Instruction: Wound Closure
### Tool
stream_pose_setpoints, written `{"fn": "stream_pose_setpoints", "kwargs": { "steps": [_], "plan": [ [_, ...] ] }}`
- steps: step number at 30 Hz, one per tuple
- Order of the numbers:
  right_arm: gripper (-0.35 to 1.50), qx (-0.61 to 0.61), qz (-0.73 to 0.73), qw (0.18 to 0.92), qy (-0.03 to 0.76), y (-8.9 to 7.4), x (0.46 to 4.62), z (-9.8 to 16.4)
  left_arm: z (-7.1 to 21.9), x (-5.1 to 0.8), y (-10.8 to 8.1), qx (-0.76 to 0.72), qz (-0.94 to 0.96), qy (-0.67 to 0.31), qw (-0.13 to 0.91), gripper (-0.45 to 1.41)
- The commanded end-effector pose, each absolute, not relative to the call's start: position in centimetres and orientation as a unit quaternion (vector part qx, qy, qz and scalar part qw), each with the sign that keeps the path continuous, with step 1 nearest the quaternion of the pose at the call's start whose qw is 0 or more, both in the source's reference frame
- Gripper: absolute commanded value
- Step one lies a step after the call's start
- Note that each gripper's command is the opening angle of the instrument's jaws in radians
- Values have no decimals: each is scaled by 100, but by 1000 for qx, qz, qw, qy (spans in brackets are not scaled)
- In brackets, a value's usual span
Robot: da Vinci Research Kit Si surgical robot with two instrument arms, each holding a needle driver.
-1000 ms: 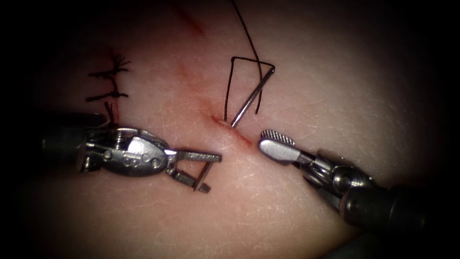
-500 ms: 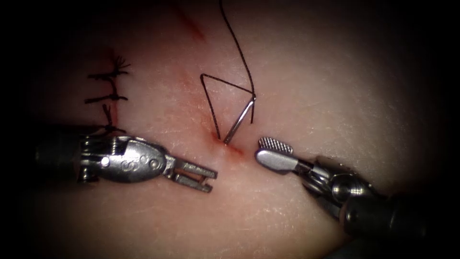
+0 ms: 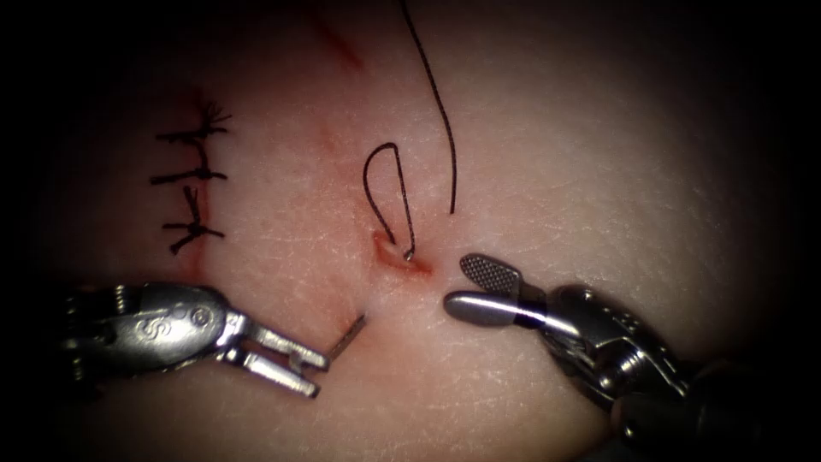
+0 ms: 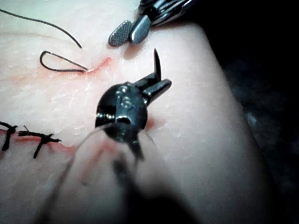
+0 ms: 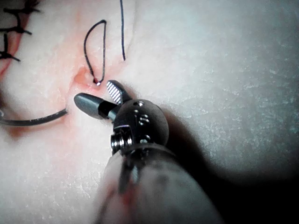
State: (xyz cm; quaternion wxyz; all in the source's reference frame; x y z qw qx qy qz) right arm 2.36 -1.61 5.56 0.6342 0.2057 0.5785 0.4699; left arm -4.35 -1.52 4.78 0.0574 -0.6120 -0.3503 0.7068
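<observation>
Endoscope: above and in front of the tissue (image 3: 556, 171), close, looking down on the cut (image 3: 402, 257) near centre. Left tool (image 3: 318, 375) enters from 8 o'clock, right tool (image 3: 457, 282) from 4 o'clock, finished stitches (image 3: 192, 180) at 10 o'clock.

Left wrist view: rides behind the left tool (image 4: 161, 81), very close, looks along the shaft across the cut (image 4: 100, 65) toward the right tool (image 4: 122, 39).

Right wrist view: behind the right tool (image 5: 93, 92), very close, faces the cut (image 5: 81, 77) and stitches (image 5: 11, 30).

All three share the cut, the thread loop (image 3: 368, 184) (image 4: 44, 60) (image 5: 86, 44), the stitches (image 4: 39, 137) and the right tool. Endoscope and left wrist also share the left tool gripping the needle (image 3: 346, 335) (image 4: 156, 63).
</observation>
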Motion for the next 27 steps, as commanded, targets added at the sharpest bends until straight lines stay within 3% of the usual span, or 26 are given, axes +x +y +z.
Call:
{"fn": "stream_pose_setpoints", "kwargs": {
  "steps": [1,3,5,8,9,15,20,27],
  "plan": [
    [4,203,457,640,583,-164,243,561,479,-442,-151,-615,699,-358,64,-45],
    [-11,192,440,649,590,-166,244,560,472,-439,-152,-617,687,-376,78,-45],
    [12,178,425,659,594,-167,248,559,467,-437,-152,-618,679,-385,93,-45],
    [81,166,409,673,594,-169,258,552,456,-431,-149,-639,654,-388,119,-45],
    [96,164,406,677,591,-170,263,549,453,-429,-148,-644,649,-386,123,-45],
    [126,171,343,702,600,-179,303,520,429,-410,-152,-652,641,-378,145,-45],
    [131,160,269,720,620,-187,339,505,403,-395,-161,-660,648,-354,137,-45],
    [126,123,236,749,606,-182,344,502,380,-390,-162,-667,650,-338,133,-45]
  ]
}}
